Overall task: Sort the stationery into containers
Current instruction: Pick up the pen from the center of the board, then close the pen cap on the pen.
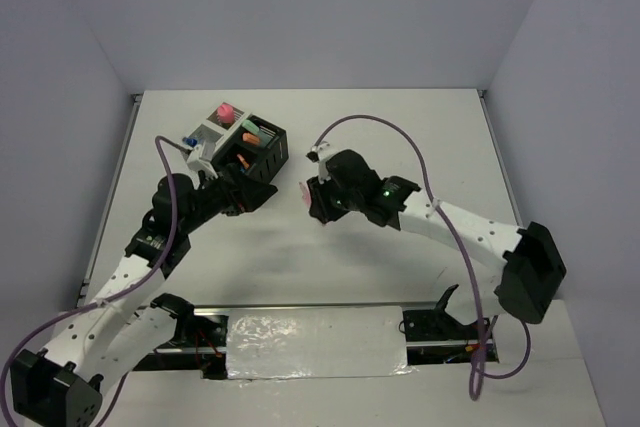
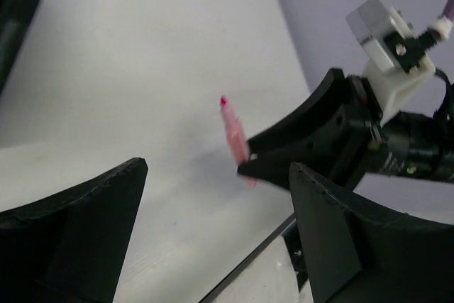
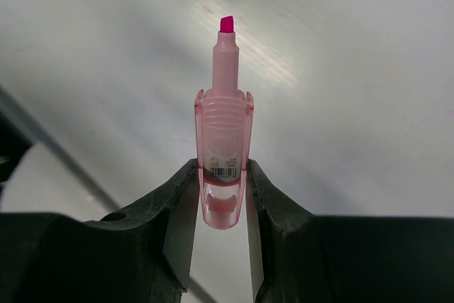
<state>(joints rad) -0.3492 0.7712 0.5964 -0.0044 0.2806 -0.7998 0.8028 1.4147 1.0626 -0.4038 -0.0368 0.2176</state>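
Pink and translucent, the uncapped highlighter [image 3: 223, 140] is sitting between the fingers of the right gripper [image 3: 221, 169], which is clamping its blunt rear end. The chisel tip is pointing toward the top of the right wrist frame, with the white table [image 3: 340, 104] showing behind it. In the top view, this gripper is hovering at centre frame, to the right of the mesh bins [image 1: 240, 142] and apart from them.

The left gripper [image 2: 218, 168] is standing wide, with nothing between its fingers. Its camera is looking across at the held highlighter. In the top view, it is sitting just below the bin cluster, upper left of centre.

Orange and green markers [image 1: 252, 133] are lying in a black bin. A pink-capped item [image 1: 225, 108] is standing in a white bin. A blue-capped item [image 1: 188, 140] is showing at the cluster's left edge.
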